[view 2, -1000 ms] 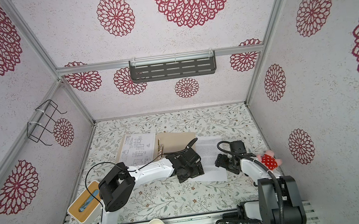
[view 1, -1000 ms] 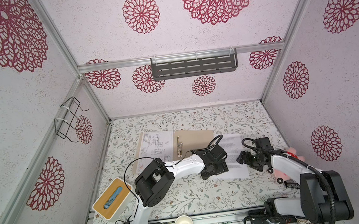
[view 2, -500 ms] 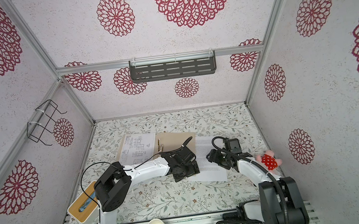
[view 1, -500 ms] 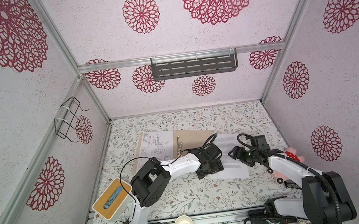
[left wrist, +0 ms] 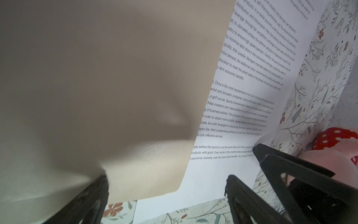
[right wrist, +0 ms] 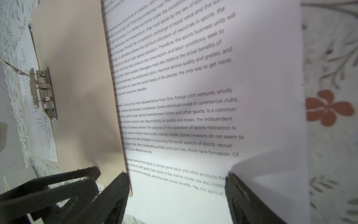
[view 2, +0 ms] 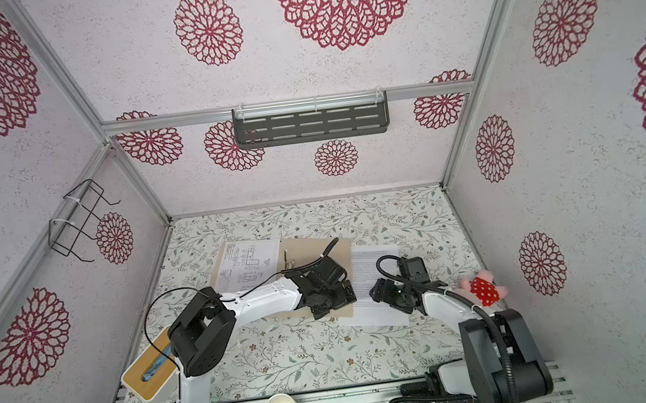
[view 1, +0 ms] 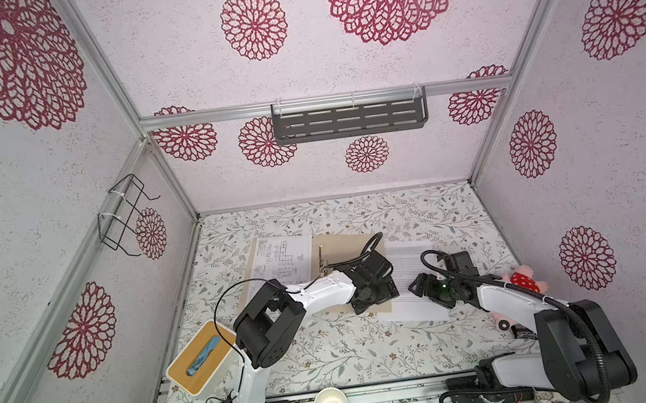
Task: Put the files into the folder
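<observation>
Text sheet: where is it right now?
In both top views the text sheet lies right of centre on the table, its left edge tucked under the folder, with the open right pincer over it.

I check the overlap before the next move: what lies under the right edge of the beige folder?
The left margin of the printed text sheet lies under the folder; its line beginnings are covered. How far it reaches beneath cannot be seen.

Text sheet (view 1: 403, 261) partly under tan folder (view 1: 340, 246)
</observation>
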You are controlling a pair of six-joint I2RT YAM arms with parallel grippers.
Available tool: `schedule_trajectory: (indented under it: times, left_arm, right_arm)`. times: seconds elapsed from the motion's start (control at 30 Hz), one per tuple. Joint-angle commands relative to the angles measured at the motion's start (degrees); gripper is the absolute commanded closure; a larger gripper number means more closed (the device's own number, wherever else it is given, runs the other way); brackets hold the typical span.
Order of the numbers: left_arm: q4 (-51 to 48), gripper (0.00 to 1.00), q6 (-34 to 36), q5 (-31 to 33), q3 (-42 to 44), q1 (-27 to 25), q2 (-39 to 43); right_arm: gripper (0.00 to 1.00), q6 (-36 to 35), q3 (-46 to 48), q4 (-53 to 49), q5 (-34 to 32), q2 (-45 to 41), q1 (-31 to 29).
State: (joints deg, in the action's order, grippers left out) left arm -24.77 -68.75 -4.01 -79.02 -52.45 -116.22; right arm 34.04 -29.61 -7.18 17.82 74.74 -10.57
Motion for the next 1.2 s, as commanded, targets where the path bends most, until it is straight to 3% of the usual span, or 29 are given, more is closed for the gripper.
schedule_trajectory:
  times: [0.0,0.17,0.4,0.87,1.17]
  left_arm:
    - [1.1,0.02,0.0,-0.5,-0.2,1.4,-2.7]
    - [-4.2,0.02,0.1,0.6,1.0,0.5,0.1]
    - [-2.2,0.02,-5.3,2.3,9.5,-2.2,8.3]
    - [-1.8,0.02,-13.6,6.2,19.9,-4.0,16.8]
    - [-1.1,0.02,-13.1,7.6,20.1,-2.0,15.4]
  right_arm:
    - [0.19,-1.2,2.7,-6.2,-3.8,1.2,-0.2]
    - [0.19,-1.3,2.7,-7.2,-4.1,0.9,-0.2]
    - [0.19,-1.2,2.9,-6.6,-4.0,1.4,-0.3]
    - [0.19,-1.9,1.7,-6.8,-4.9,3.1,-0.3]
    - [0.18,-2.0,1.0,-7.7,-5.6,3.2,-0.3]
